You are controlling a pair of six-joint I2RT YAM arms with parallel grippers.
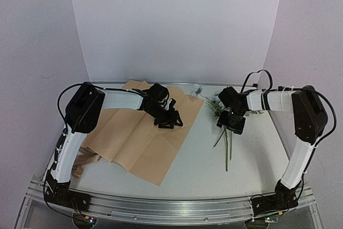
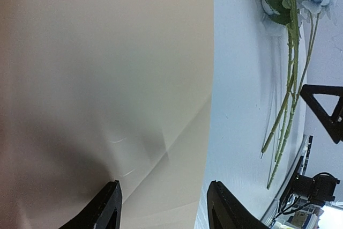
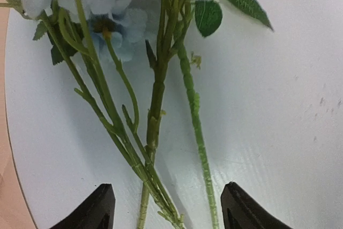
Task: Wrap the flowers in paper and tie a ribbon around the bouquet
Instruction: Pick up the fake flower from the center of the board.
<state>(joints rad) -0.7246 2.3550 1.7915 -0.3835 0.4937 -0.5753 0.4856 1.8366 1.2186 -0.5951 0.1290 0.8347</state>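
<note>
The paper (image 1: pixel 140 132) lies flat on the table's left half with its tan face up. Over its right edge hovers my left gripper (image 1: pixel 170 120), open; in the left wrist view the paper (image 2: pixel 107 79) fills the left side and its edge runs between the spread fingers (image 2: pixel 104 210). The flowers (image 1: pixel 215 105) lie right of centre, blooms to the back and stems (image 1: pixel 226 151) pointing toward me. My right gripper (image 1: pixel 231 123) stands open just above the stems (image 3: pixel 155 105), which lie between its fingers (image 3: pixel 241 210) without touching them. A bit of tan ribbon (image 1: pixel 83 163) shows under my left arm.
Pale blue blooms (image 3: pixel 107 20) and green leaves (image 3: pixel 209 14) sit ahead of the right gripper. The paper's edge (image 3: pixel 6 186) shows at the far left of the right wrist view. A raised metal rail (image 1: pixel 171 207) runs along the table's near side.
</note>
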